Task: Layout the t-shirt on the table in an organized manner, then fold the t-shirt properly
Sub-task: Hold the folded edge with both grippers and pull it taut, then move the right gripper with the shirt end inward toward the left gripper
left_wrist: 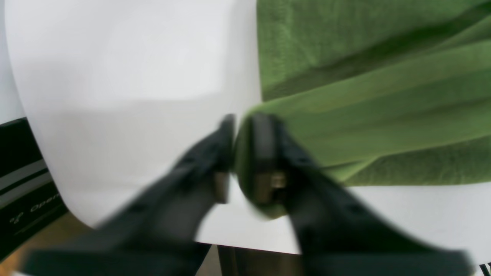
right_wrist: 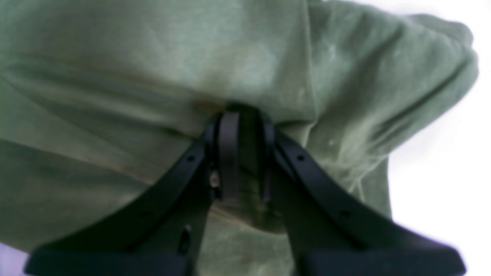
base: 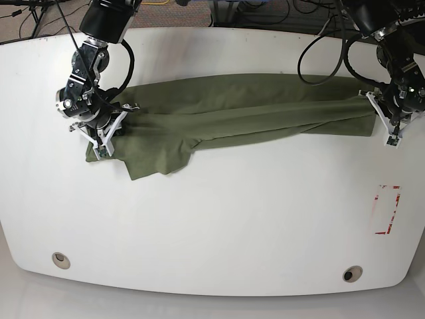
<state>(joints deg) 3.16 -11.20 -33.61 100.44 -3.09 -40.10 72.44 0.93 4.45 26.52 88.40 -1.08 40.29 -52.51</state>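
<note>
The t-shirt [base: 226, 109] lies stretched across the far half of the worktop [base: 212, 219]. Right hand [right_wrist: 245, 153] pinches its left end; left hand [left_wrist: 239, 153], narrowly parted, holds cloth at the right end. Tape rectangle [base: 387, 211] sits near right, apart.

The near half of the table [base: 212, 232] is left bare and open to passage, apart from two grommet holes [base: 60, 260] near the front edge and a red-and-white tape rectangle [base: 388, 210] at the base view's right. The far half is crossed by the t-shirt [base: 226, 109], stretched between both arms. Cables [base: 319, 40] are draped over the far edge.
</note>
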